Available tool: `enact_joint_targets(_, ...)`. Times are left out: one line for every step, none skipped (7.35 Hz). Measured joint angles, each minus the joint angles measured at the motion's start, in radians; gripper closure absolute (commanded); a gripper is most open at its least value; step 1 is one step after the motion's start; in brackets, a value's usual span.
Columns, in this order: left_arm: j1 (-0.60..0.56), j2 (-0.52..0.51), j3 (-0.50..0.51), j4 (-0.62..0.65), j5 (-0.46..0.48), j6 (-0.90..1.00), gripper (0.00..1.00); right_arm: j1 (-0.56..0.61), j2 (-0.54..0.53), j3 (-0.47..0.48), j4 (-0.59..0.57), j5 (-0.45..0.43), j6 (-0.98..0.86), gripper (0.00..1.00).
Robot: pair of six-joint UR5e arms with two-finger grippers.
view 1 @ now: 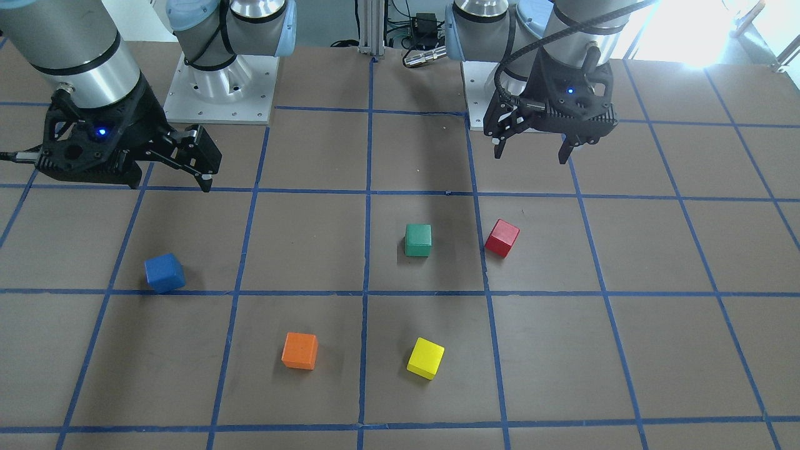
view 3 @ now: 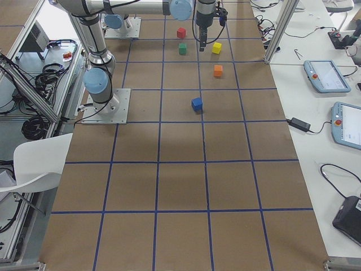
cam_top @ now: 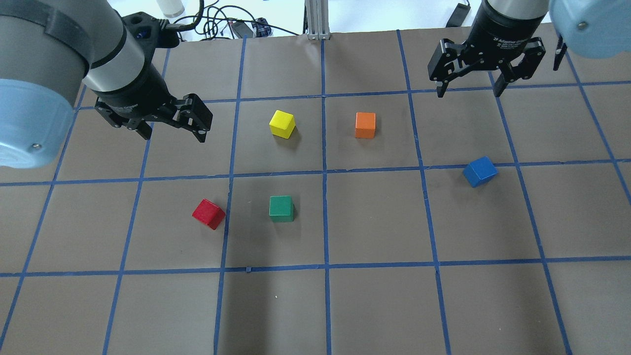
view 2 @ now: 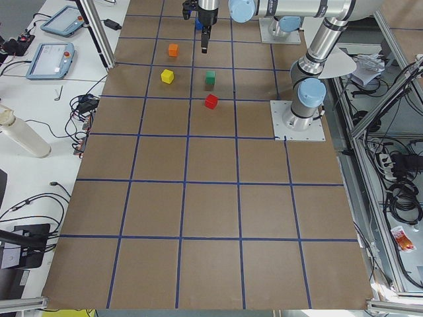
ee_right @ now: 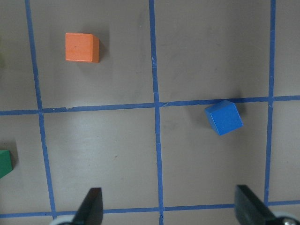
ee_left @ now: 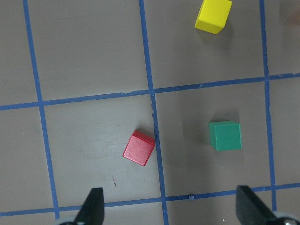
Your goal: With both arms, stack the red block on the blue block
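Note:
The red block [view 1: 502,237] lies on the brown table just left of a blue tape line, and also shows from above [cam_top: 208,213] and in the left wrist view [ee_left: 138,147]. The blue block [view 1: 164,272] lies far across the table on my right side [cam_top: 479,171] and shows in the right wrist view [ee_right: 223,117]. My left gripper [cam_top: 174,137] is open and empty, raised above the table beyond the red block [view 1: 530,156]. My right gripper [cam_top: 468,93] is open and empty, raised beyond the blue block [view 1: 170,185].
A green cube [cam_top: 281,208] sits just right of the red block. A yellow cube [cam_top: 282,123] and an orange cube [cam_top: 365,124] lie farther out, mid-table. Blue tape lines grid the table. The arm bases [view 1: 219,87] stand at the robot's edge.

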Motion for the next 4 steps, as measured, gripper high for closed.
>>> enact_joint_targets(0.000,0.004,-0.001,-0.002,0.004,0.002,0.00,0.001,0.001,0.003,0.000,0.000,-0.001,0.00)
enact_joint_targets(0.000,0.010,-0.008,-0.003,0.010,0.003,0.00,0.001,0.002,0.006,-0.003,0.001,-0.001,0.00)
enact_joint_targets(-0.001,0.020,-0.025,-0.004,0.024,0.004,0.00,0.001,0.002,0.008,-0.003,0.000,0.000,0.00)
enact_joint_targets(-0.001,0.031,-0.049,0.000,0.044,0.005,0.00,0.001,0.002,0.008,0.000,0.000,0.002,0.00)
